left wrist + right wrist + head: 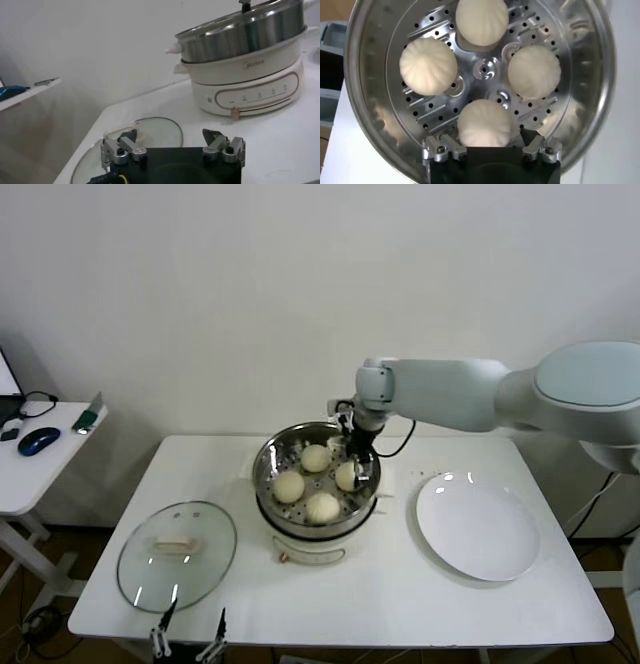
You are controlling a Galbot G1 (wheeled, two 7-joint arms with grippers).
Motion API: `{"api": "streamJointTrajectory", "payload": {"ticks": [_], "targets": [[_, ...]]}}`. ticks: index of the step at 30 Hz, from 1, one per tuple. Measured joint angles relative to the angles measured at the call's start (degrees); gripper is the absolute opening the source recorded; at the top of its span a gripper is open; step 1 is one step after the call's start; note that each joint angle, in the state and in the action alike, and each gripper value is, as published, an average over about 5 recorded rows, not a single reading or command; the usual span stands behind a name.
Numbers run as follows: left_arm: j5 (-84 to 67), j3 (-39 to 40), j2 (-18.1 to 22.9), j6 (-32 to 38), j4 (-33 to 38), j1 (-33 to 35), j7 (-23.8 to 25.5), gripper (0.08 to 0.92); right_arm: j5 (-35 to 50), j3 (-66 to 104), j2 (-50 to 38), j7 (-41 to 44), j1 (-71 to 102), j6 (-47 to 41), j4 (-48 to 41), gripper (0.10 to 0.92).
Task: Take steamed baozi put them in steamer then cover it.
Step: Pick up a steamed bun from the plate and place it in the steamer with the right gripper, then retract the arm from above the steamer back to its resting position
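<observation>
Four baozi [318, 482] in steamer [268, 484] | right claw [490, 146] wide, above | left claw [173, 145] wide

We see our right arm [470, 394] in smooth white shells with a black cabled wrist and silver screwed finger mounts.

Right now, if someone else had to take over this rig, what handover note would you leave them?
Right gripper: over the steamer's right side, fingers open around the nearest bun, which sits on the tray.
Left gripper: parked at the table's front-left edge, open, empty, just in front of the lid.
Buns: all four lie in the steamer. The plate to its right is empty.
Done: loading.
Left: lift the right arm clear, then put the lid, lying flat on the table left of the steamer, on top.
</observation>
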State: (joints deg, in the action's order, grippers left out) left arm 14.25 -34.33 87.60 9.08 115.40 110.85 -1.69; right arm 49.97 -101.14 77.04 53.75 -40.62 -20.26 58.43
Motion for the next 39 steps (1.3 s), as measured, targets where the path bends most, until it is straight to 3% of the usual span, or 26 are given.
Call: {"api": "streamJointTrajectory", "payload": {"ticks": [17,27,39], "targets": [[1.6,-0.5,-0.4,-1.0,0.7,-0.6,0.1,0.823,2.6,5.4,-11.4,0.7,-6.4,4.6,4.6,0.823],[2.2,-1.0,0.0,-2.5,1.1,-2.4,0.3,0.823,1.4,14.7,-26.3,-13.7,-0.3,12.3,12.5,0.823],[2.7,-1.6,-0.2,-4.2,1.1,-5.7,-0.8,0.823,-4.2,44.2,-38.9,-30.0,27.8,20.5,19.5,0.823]]}}
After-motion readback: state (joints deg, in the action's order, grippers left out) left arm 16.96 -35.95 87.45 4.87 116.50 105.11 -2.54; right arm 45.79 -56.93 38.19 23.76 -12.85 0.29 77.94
